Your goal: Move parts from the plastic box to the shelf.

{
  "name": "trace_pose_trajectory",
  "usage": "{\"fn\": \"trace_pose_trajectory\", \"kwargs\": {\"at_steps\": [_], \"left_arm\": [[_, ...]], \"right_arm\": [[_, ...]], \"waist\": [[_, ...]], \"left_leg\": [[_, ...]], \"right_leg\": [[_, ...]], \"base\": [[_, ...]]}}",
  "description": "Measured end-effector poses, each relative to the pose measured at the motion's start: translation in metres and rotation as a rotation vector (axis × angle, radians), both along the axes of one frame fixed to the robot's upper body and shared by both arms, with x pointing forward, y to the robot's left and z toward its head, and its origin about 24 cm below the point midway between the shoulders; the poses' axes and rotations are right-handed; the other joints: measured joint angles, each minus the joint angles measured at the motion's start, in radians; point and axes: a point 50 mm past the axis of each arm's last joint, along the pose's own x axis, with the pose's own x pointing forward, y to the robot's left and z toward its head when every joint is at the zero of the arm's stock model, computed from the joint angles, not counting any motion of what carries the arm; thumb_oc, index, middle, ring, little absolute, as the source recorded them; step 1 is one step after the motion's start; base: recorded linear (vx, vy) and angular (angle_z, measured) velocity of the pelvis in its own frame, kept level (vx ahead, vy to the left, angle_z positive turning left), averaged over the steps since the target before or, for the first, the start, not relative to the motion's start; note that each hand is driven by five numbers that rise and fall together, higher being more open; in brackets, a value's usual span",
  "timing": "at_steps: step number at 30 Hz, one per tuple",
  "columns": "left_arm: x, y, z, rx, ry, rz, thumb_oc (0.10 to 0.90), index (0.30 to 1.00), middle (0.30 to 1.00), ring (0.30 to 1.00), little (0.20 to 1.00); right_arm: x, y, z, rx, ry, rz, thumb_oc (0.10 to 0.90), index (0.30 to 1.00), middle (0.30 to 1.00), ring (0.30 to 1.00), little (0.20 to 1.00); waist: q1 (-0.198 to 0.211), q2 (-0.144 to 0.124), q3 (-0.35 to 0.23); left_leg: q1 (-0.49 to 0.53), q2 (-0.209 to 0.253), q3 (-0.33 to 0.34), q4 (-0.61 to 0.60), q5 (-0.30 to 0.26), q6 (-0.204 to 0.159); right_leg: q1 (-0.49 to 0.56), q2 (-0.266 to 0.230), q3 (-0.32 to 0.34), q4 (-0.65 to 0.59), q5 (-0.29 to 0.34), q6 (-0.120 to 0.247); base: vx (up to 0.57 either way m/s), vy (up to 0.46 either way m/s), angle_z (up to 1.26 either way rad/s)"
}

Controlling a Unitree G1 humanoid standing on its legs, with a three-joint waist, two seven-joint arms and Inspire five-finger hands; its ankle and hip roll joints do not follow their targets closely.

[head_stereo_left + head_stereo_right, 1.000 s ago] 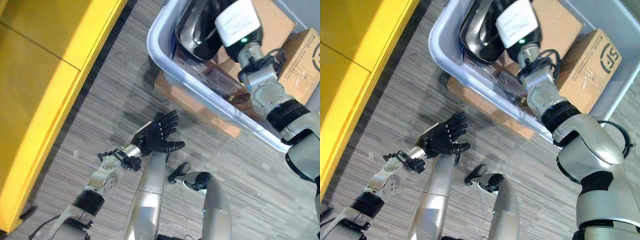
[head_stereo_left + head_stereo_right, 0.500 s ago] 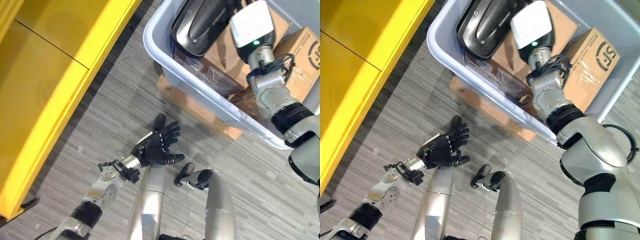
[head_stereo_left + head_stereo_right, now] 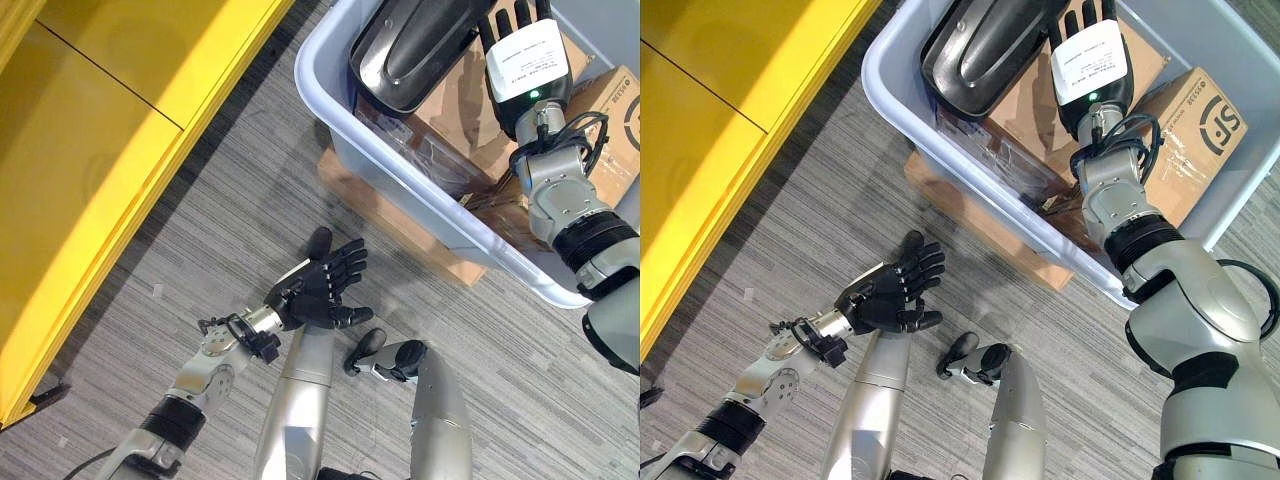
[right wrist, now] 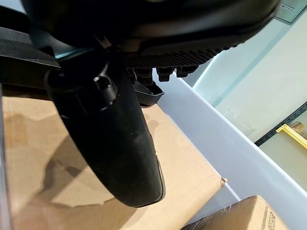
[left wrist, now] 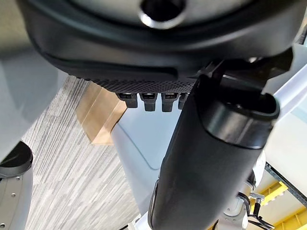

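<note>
A pale blue plastic box (image 3: 380, 165) stands on the floor at the upper right. In it lie a glossy black curved part (image 3: 410, 45), brown cartons (image 3: 470, 100) and clear bags. My right hand (image 3: 515, 22) reaches into the box just beside the black part and over a carton (image 4: 182, 167). Its fingers are straight and it is open with nothing in it. My left hand (image 3: 320, 285) hovers low over the grey floor in front of the box, palm facing inward, open and empty. The yellow shelf (image 3: 90, 150) runs along the left.
A printed carton (image 3: 1185, 140) leans at the box's right end. A flat piece of cardboard (image 3: 390, 215) lies under the box's near side. Grey striped carpet stretches between the shelf and the box.
My right hand has slid off the black part toward the cartons and its straight fingers now show. The camera has shifted a little. The left hand has stayed about where it was.
</note>
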Motion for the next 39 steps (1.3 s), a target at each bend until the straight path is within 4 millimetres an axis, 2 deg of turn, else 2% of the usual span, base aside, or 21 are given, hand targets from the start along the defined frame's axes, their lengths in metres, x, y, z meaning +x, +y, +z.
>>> {"fn": "trace_pose_trajectory", "kwargs": {"at_steps": [7,9,15,19,22,34,39], "left_arm": [[-0.002,0.002,-0.004,0.011,0.024,-0.001,0.9,1.0,1.0,1.0,1.0],[-0.001,0.001,-0.003,0.009,0.022,-0.002,0.9,1.0,1.0,1.0,1.0],[0.001,-0.001,0.001,0.019,0.003,-0.008,0.9,1.0,1.0,1.0,1.0],[0.0,0.0,0.0,0.042,0.002,-0.009,0.9,1.0,1.0,1.0,1.0],[0.0,0.001,0.0,0.043,0.0,-0.005,0.9,1.0,1.0,1.0,1.0],[0.0,0.0,-0.001,0.044,0.013,-0.012,0.9,1.0,1.0,1.0,1.0],[0.001,-0.001,0.001,0.041,0.007,-0.024,0.9,1.0,1.0,1.0,1.0]], "right_arm": [[0.0,0.002,0.0,-0.054,-0.006,-0.002,0.9,1.0,1.0,1.0,1.0],[-0.001,0.011,0.003,-0.075,-0.019,0.036,0.9,1.0,1.0,1.0,1.0],[0.0,0.022,0.0,-0.072,-0.004,0.08,0.9,1.0,1.0,1.0,1.0],[0.004,0.028,-0.008,-0.055,0.044,0.078,0.9,1.0,1.0,1.0,1.0],[0.005,0.022,-0.006,-0.018,0.038,0.047,0.9,1.0,1.0,1.0,1.0],[0.005,0.021,0.003,0.021,0.05,0.019,0.9,1.0,1.0,1.0,1.0],[0.005,0.021,0.016,0.076,0.044,0.018,0.9,1.0,1.0,1.0,1.0]], "waist": [[0.004,0.0,0.0],[0.004,0.0,0.0],[0.005,-0.001,0.001],[0.008,-0.001,0.001],[0.011,0.0,0.001],[0.012,0.001,0.001],[0.012,0.002,0.0]], "left_leg": [[-0.002,-0.016,0.007,-0.002,-0.004,0.007],[-0.003,-0.02,0.016,0.002,-0.01,0.016],[-0.027,-0.027,0.017,0.052,-0.036,0.037],[-0.051,-0.035,0.013,0.052,-0.042,0.03],[-0.066,-0.042,0.01,0.057,-0.043,0.031],[-0.074,-0.05,0.005,0.042,-0.043,0.03],[-0.089,-0.05,0.001,0.041,-0.044,0.029]], "right_leg": [[0.001,-0.022,0.001,0.0,-0.006,0.003],[0.01,-0.024,0.003,-0.015,-0.002,0.019],[0.017,-0.027,0.001,-0.016,-0.007,0.033],[0.002,-0.039,-0.01,-0.01,-0.012,0.035],[-0.009,-0.044,-0.012,-0.008,-0.016,0.04],[-0.031,-0.047,-0.006,-0.009,-0.015,0.038],[-0.049,-0.041,-0.003,-0.008,-0.015,0.037]], "base": [[0.02,0.029,0.04],[0.05,0.043,0.05],[0.01,0.032,0.01],[0.01,0.02,0.09],[0.0,-0.004,0.05],[0.0,0.006,0.01],[0.0,-0.005,-0.02]]}}
